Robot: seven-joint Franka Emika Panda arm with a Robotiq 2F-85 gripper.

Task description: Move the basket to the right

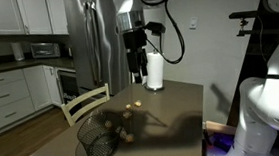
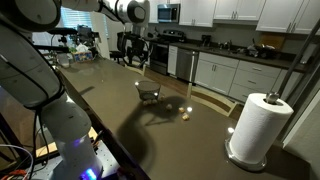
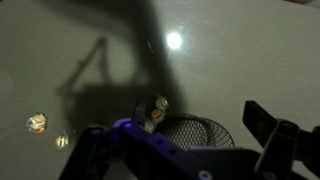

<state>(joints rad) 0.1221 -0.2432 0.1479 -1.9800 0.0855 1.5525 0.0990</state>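
The basket [image 1: 97,141] is a round bowl of dark wire mesh standing near the front edge of the brown table. It also shows in an exterior view [image 2: 150,92] and in the wrist view [image 3: 192,131], where it sits at the lower middle. My gripper [image 1: 136,66] hangs high above the table, well clear of the basket, and also shows in an exterior view [image 2: 137,50]. In the wrist view my gripper [image 3: 190,140] has its fingers spread wide, with nothing between them.
A white paper-towel roll [image 1: 155,72] stands upright on the table's far side, also seen in an exterior view [image 2: 258,125]. Small gold-wrapped pieces [image 3: 37,122] [image 3: 155,105] lie on the table, some next to the basket. A wooden chair [image 1: 85,102] stands by the table edge.
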